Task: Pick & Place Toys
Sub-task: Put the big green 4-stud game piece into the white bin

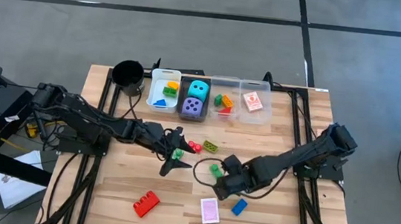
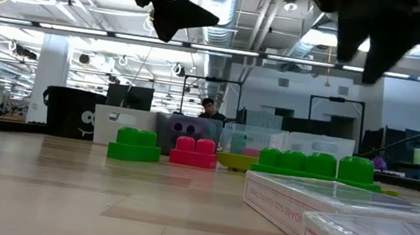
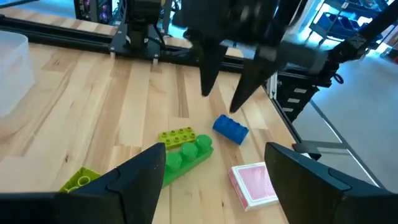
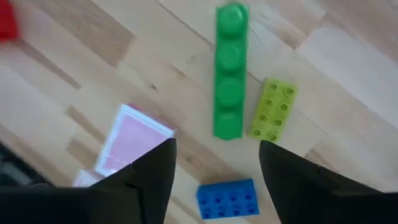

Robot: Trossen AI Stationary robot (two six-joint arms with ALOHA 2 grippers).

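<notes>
Wooden slat tabletop (image 1: 271, 145) from above, with a row of bins (image 1: 209, 98) along the far edge already holding a cyan die (image 1: 198, 89), a purple die (image 1: 193, 107), some bricks and a card. Left gripper (image 1: 174, 152) hangs mid-table with its jaws spread and nothing in them, a small green brick (image 1: 178, 154) right under it. Right gripper (image 1: 229, 181) hovers near a blue brick (image 1: 239, 206) and a pink card (image 1: 209, 211), jaws parted and holding nothing; a red brick (image 1: 145, 204) sits well off to the left. Low view shows green (image 2: 135, 144) and red (image 2: 194, 152) bricks on the wood. Left wrist view catches a long green brick (image 3: 184, 158) beside a lime one (image 3: 176, 136). Right wrist view looks down on that same long green brick (image 4: 229, 70) beyond its open fingers (image 4: 152, 171).
</notes>
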